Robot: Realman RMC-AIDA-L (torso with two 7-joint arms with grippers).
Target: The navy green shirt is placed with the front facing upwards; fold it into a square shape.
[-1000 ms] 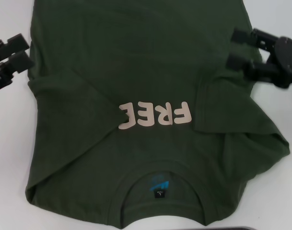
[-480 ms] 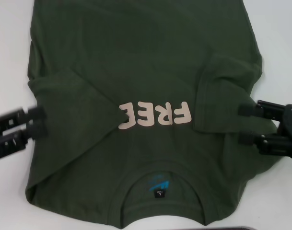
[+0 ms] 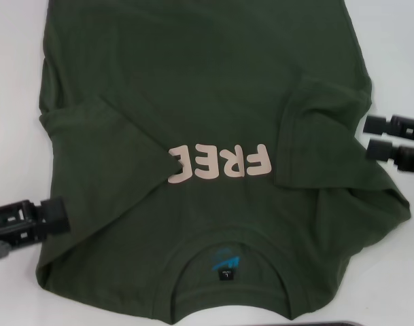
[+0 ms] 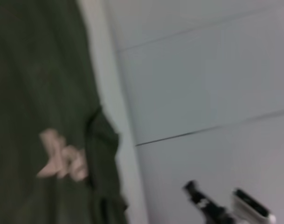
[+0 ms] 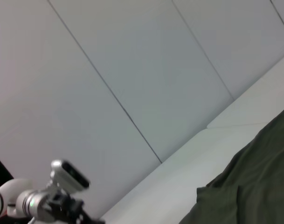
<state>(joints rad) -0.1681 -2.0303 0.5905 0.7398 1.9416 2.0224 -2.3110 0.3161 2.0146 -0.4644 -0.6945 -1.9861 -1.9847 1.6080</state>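
2 grippers flank the navy green shirt (image 3: 207,156) in the head view, which lies flat on the white table (image 3: 16,61) with its collar toward the robot, the "FREE" lettering (image 3: 219,163) reading upside down, and both sleeves already turned in over the chest. The left gripper (image 3: 56,217) sits at the shirt's left edge near the shoulder, its 2 dark fingers apart, stacked one above the other, and holding nothing; the cloth lies well below its tips. The right gripper (image 3: 374,136) is beside the right edge, farther from the collar, fingers likewise apart and empty, with the folded-in right sleeve just inward of it. The shirt's long axis runs straight away from the robot, so each gripper faces a long side edge square on, and the left one looks nearer to a hold. In the left wrist view the shirt (image 4: 44,93) fills one side with a smear of pale lettering, and the far-off right gripper (image 4: 197,198) shows against a grey wall. In the right wrist view only a corner of the shirt (image 5: 253,186) shows on the table, with the other arm's wrist far off; neither view shows its own fingers.
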